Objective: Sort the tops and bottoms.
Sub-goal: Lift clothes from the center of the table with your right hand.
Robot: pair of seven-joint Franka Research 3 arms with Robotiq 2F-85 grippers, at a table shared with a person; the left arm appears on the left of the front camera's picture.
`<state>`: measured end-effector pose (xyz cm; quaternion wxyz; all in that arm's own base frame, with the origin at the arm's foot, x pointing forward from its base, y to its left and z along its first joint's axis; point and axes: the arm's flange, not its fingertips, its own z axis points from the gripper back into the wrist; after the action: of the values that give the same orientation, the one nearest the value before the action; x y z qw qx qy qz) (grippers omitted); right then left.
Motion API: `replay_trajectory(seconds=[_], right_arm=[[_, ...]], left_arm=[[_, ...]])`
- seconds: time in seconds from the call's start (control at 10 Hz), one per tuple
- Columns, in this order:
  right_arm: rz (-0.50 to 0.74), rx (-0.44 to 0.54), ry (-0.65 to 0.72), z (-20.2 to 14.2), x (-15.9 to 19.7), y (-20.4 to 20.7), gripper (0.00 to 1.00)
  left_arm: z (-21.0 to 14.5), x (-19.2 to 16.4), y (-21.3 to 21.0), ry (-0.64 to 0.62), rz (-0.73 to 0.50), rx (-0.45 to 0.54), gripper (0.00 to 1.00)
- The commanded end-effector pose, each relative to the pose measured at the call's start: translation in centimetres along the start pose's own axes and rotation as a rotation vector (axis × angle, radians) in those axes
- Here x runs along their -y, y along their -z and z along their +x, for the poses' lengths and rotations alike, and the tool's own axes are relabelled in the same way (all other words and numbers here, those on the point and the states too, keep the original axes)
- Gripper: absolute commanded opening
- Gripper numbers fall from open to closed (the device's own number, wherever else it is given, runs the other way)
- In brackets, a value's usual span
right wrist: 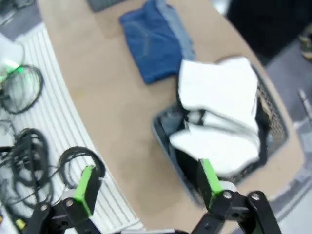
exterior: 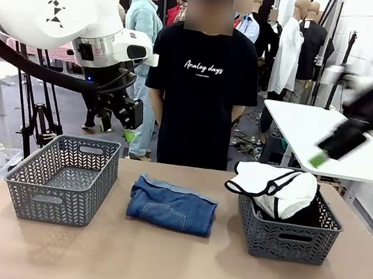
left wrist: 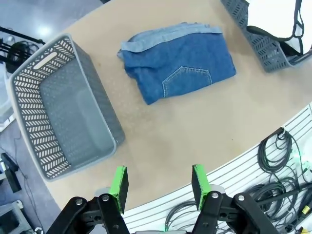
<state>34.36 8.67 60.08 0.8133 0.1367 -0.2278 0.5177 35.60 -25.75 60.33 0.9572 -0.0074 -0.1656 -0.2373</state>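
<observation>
The white soft top with thin black edge trim (exterior: 274, 186) lies heaped in the dark grey plastic lattice basket (exterior: 284, 237) on the tabletop (exterior: 167, 270), over a black garment. Folded blue denim (exterior: 172, 205) lies between it and a lighter grey basket (exterior: 61, 178). The left gripper (left wrist: 160, 184) hangs apart and empty; the right gripper (right wrist: 148, 184) stands wide apart, empty.

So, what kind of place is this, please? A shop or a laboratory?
Probably a robotics lab or test room, not a shop. A robot arm with its left gripper hangs above a plain table with sorting baskets, cable bundles lie below the table edge, and more white tables stand behind.
</observation>
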Motion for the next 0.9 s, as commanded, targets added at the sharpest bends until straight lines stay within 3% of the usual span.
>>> replay_trajectory(seconds=[0.0,0.4,0.6,0.7,0.8], right_arm=[[0.082,-0.085,-0.13,6.4,5.4,1.8,1.0],[0.16,-0.052,-0.214,13.2,8.3,7.4,1.0],[0.23,-0.046,-0.195,14.4,9.2,11.6,1.0],[0.271,-0.097,-0.213,14.0,8.4,12.6,1.0],[0.18,-0.055,-0.194,13.9,8.7,10.3,1.0]], left_arm=[[-0.7,-0.2,0.0,-0.012,-0.005,0.0,0.68],[-0.7,-0.2,0.0,-0.012,-0.005,0.0,0.68],[-0.7,-0.2,0.0,-0.012,-0.005,0.0,0.68],[-0.7,-0.2,0.0,-0.012,-0.005,0.0,0.68],[-0.7,-0.2,0.0,-0.012,-0.005,0.0,0.68]])
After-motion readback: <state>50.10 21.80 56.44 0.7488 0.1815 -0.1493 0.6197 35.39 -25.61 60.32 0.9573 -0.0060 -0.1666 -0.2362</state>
